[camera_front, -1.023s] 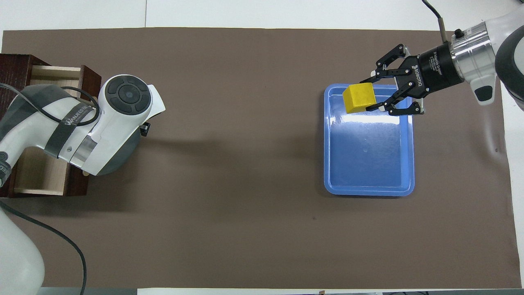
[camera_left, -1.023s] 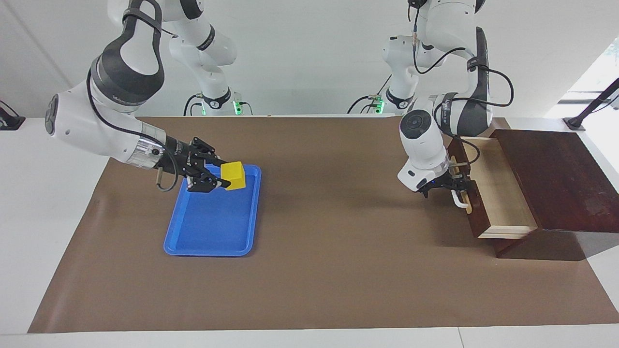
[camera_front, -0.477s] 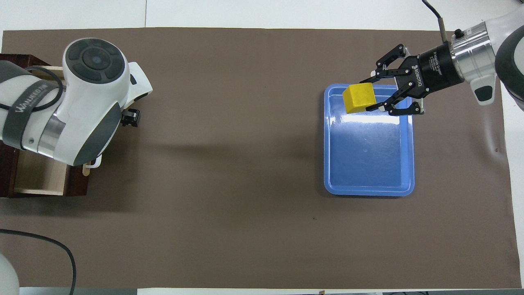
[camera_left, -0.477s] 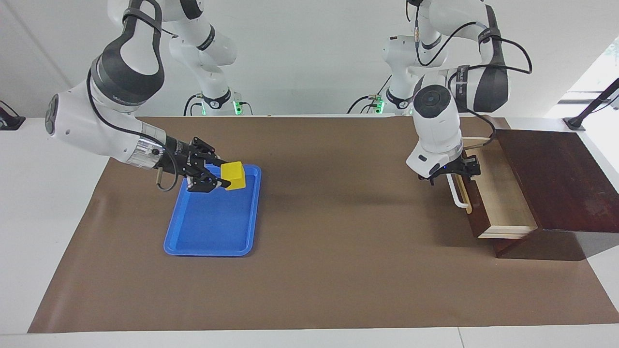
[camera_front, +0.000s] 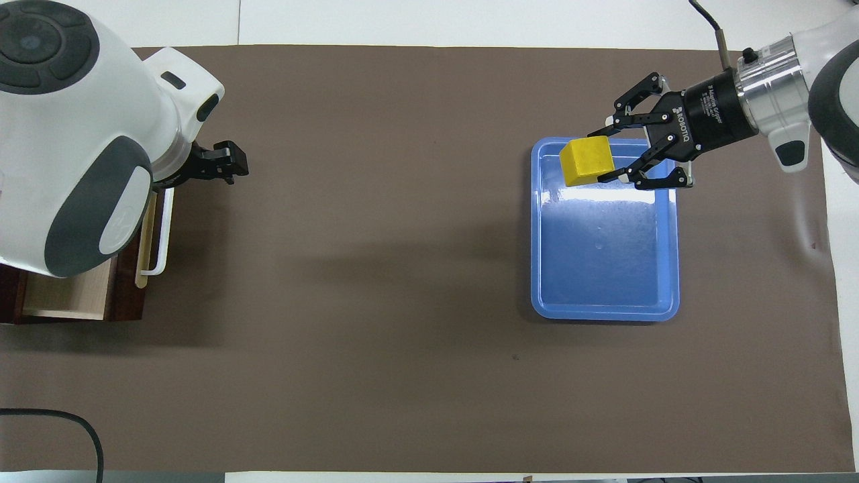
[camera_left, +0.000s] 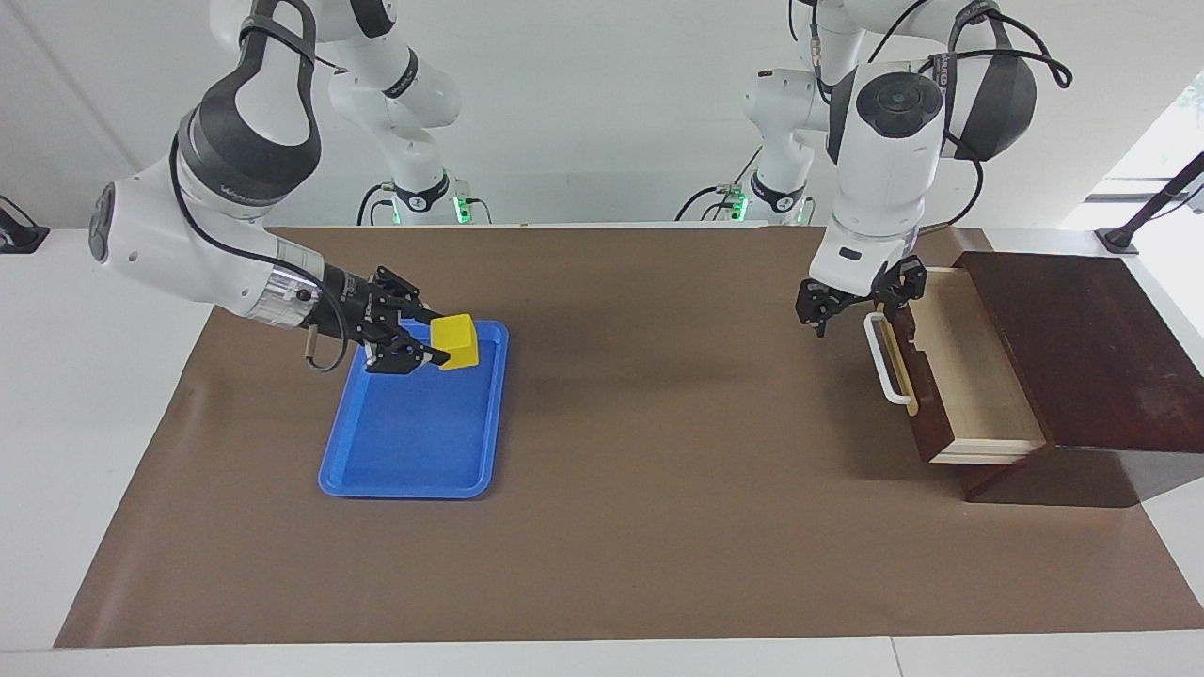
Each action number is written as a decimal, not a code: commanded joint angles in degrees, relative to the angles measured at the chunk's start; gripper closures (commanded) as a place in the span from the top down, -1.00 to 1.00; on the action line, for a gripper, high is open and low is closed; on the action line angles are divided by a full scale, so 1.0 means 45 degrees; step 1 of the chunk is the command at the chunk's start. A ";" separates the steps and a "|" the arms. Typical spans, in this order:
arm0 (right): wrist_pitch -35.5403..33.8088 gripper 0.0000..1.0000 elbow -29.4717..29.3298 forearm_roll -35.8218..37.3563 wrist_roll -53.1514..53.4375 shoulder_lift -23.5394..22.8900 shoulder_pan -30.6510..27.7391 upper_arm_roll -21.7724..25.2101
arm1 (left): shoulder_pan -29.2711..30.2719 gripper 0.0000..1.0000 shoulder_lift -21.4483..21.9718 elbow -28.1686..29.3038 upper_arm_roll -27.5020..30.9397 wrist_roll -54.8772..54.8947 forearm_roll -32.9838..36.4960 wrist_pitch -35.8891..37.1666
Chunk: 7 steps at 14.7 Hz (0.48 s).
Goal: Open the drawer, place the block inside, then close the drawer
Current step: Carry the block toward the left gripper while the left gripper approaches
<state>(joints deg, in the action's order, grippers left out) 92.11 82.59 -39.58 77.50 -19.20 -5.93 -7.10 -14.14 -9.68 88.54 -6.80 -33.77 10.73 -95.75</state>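
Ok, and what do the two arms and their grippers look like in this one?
Both arms are glossy white with dark grey joint bands bearing pale lettering, and black cables loop along their links. The right gripper is a black linkage hand on a black cylinder with white lettering, behind a silver wrist ring. The left gripper is black too, under a white wrist with a round dark grey cap.

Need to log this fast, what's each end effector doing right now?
Left end effector: open, empty, raised beside the drawer handle.
Right end effector: closed on the yellow block, over the blue tray.
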 commanded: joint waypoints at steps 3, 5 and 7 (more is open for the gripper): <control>0.0038 -1.00 -0.0131 -0.0188 0.0472 -0.0011 0.0263 -0.0044 | -0.1034 1.00 -0.0133 -0.0184 0.0123 -0.6000 -0.1680 -0.0460; 0.0232 -1.00 -0.0131 -0.0148 0.0997 -0.0011 0.0574 -0.0044 | -0.1232 1.00 -0.0172 -0.0262 0.0123 -0.8303 -0.1856 -0.0791; 0.0603 -1.00 -0.0170 -0.0149 0.1486 -0.0011 0.0926 -0.0063 | -0.1581 1.00 -0.0269 -0.0573 0.0123 -1.0648 -0.2091 -0.0929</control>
<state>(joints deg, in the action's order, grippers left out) 93.29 82.56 -39.58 81.23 -19.20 -3.19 -7.11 -19.63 -9.87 88.31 -7.05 -72.90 2.95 -99.49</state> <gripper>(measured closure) 0.449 0.000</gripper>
